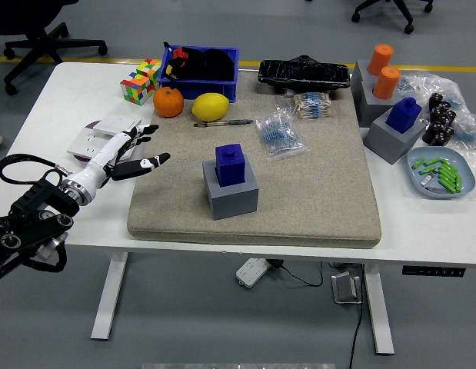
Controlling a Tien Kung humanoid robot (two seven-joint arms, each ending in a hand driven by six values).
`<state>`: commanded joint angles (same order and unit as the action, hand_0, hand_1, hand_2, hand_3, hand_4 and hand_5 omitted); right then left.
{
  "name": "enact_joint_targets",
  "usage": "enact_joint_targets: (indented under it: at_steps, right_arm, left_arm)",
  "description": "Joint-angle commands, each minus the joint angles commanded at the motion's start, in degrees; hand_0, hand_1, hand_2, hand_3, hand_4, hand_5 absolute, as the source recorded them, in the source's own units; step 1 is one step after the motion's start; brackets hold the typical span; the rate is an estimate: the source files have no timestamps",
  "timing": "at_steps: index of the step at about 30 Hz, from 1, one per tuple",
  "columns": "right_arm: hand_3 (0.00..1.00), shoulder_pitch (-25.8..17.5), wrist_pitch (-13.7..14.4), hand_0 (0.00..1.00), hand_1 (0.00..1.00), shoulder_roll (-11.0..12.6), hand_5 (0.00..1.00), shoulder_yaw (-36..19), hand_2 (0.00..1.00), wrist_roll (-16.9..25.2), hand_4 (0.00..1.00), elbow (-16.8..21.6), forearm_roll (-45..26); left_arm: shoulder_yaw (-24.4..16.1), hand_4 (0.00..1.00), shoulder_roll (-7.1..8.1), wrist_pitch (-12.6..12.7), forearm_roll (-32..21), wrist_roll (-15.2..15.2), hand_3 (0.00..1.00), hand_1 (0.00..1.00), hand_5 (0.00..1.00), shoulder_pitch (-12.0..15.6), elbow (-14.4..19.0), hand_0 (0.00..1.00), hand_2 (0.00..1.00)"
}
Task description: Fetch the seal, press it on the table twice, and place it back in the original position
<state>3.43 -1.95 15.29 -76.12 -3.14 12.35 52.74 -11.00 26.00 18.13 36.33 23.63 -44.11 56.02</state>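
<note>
A blue seal (231,164) stands upright on a grey block (231,192) in the middle of the beige mat (314,207). My left hand (136,151) hovers over the mat's left edge, well to the left of the seal, with its white and black fingers spread and holding nothing. The left arm comes in from the lower left corner. The right arm is out of view.
A second blue seal (405,114) on a grey block and two orange seals (384,71) stand at the right. An orange (169,101), a lemon (211,106), a pen (224,122), a blue bin (201,71) and a cube puzzle (141,81) lie at the back.
</note>
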Motion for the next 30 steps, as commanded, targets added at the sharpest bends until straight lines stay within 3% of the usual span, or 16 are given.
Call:
enact_joint_targets:
  at_steps: [4, 7, 12, 17, 30]
  right_arm:
    - [0.609, 0.0, -0.18, 0.721, 0.642, -0.18, 0.504, 0.08, 0.638, 0.04, 0.707, -0.02, -0.03]
    - [0.609, -0.04, -0.06, 0.721, 0.642, -0.22, 0.504, -0.01, 0.638, 0.18, 0.707, 0.08, -0.16]
    - [0.609, -0.11, 0.0, 0.721, 0.642, -0.3, 0.503, 0.28, 0.638, 0.53, 0.707, 0.14, -1.25]
    - [0.609, -0.21, -0.02, 0.721, 0.642, -0.53, 0.501, 0.64, 0.638, 0.66, 0.71, 0.23, -1.43]
    - [0.609, -0.47, -0.17, 0.721, 0.642, -0.88, 0.5, 0.54, 0.638, 0.78, 0.71, 0.19, -1.27]
  left_arm:
    - [-1.21, 0.818, -1.01, 0.2, 1.08, 0.1, 0.878, 0.93, 0.418, 0.28, 2.64, 0.921, 0.911]
    - [-2.16, 0.818, -2.67, 0.41, 1.96, 0.21, 0.878, 0.93, 0.418, 0.62, 3.88, 0.921, 0.911]
    - [-4.47, 0.816, -6.76, 0.41, 1.59, 0.58, 0.869, 0.927, 0.377, 1.9, 1.82, 0.919, 0.911]
    - [-4.39, 0.817, -9.33, 0.47, 2.09, 0.73, 0.86, 0.926, 0.364, 2.43, 0.44, 0.921, 0.91]
    - [-5.33, 0.822, -10.85, -0.06, 1.77, 1.41, 0.825, 0.93, 0.349, 2.99, 0.1, 0.927, 0.922]
